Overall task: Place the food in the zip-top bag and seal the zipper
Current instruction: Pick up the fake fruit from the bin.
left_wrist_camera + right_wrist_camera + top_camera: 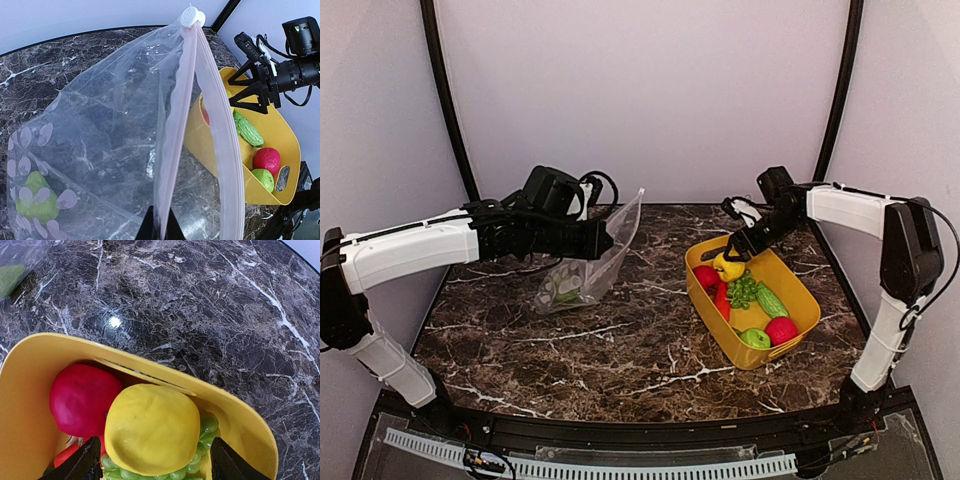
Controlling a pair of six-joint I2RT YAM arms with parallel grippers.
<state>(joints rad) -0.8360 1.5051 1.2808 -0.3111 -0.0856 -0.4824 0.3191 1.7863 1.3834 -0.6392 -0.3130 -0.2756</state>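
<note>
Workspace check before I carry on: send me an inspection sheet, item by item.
Surface: dark marble table, no spills seen.
Job's things: zip-top bag hanging with its mouth open, zipper unsealed, one green piece inside; yellow fruit, red fruit, grapes and other food in the yellow tub.
Clutter: nothing seen.
Grippers: left jaws shut on the bag's mouth edge, holding it up; right jaws open, straddling the yellow fruit.
Cables: black cable loop by the left wrist, another by the right.
Surroundings: pale walls, black poles.
</note>
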